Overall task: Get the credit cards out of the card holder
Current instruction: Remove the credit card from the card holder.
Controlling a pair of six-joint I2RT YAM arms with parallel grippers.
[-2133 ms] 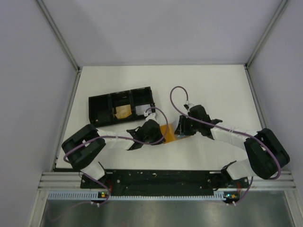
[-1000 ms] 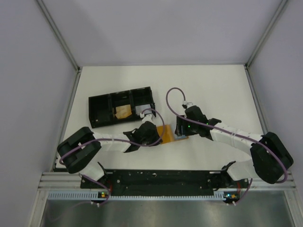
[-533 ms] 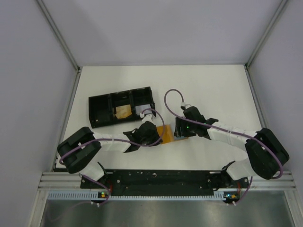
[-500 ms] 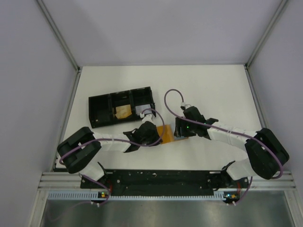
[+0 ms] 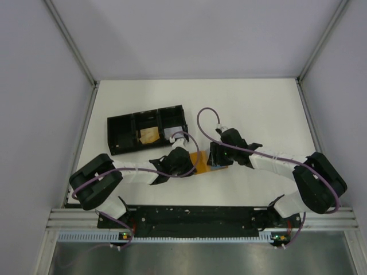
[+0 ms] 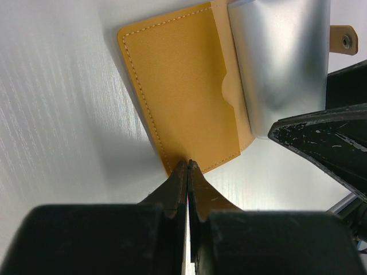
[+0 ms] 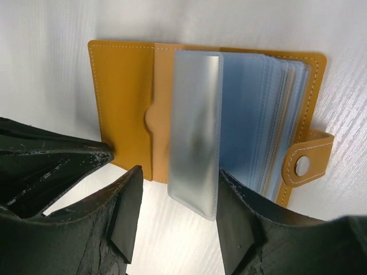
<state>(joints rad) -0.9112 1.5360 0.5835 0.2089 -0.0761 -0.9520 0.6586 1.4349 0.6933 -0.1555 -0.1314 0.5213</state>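
While the shut left claw (image 6: 187,166) touches the card holder's (image 6: 178,97) edge, the parted right claw (image 7: 179,212) straddles a plastic sleeve.

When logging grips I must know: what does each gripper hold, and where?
Right gripper: nothing yet; open jaws straddle the silvery plastic sleeve at its near end. Left gripper: shut, tips at the edge of the card holder; pinch unclear.
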